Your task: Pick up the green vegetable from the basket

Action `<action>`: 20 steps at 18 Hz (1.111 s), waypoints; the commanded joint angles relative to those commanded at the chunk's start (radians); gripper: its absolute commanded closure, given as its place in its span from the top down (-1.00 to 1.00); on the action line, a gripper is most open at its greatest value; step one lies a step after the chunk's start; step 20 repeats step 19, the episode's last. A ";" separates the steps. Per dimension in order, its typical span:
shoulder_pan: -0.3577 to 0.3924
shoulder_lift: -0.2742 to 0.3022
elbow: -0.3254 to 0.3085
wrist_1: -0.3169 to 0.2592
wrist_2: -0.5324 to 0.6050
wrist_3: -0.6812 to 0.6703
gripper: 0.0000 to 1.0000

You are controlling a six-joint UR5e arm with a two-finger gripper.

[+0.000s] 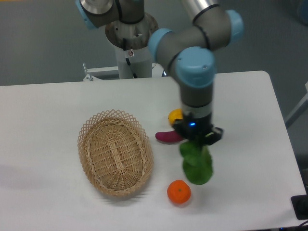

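The green vegetable [197, 163] hangs with its dark leaves down, held at its stem end by my gripper [198, 141], which is shut on it. It is in the air to the right of the basket, above the table near the orange fruit. The tan wicker basket [115, 151] sits at the left of the table with nothing inside it. The vegetable's pale stem is hidden by the gripper.
An orange fruit [179, 191] lies just below and left of the hanging leaves. A purple piece [167, 136] and a yellow-orange piece [174, 116] lie behind the gripper, partly covered by it. The table's right edge runs near x 600.
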State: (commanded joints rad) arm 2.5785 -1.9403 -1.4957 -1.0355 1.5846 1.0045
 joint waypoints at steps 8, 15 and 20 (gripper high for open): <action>0.117 -0.045 0.072 -0.075 -0.031 0.216 -0.91; 0.187 -0.066 0.089 -0.106 -0.031 0.362 -0.90; 0.206 -0.068 0.088 -0.107 -0.028 0.381 -0.90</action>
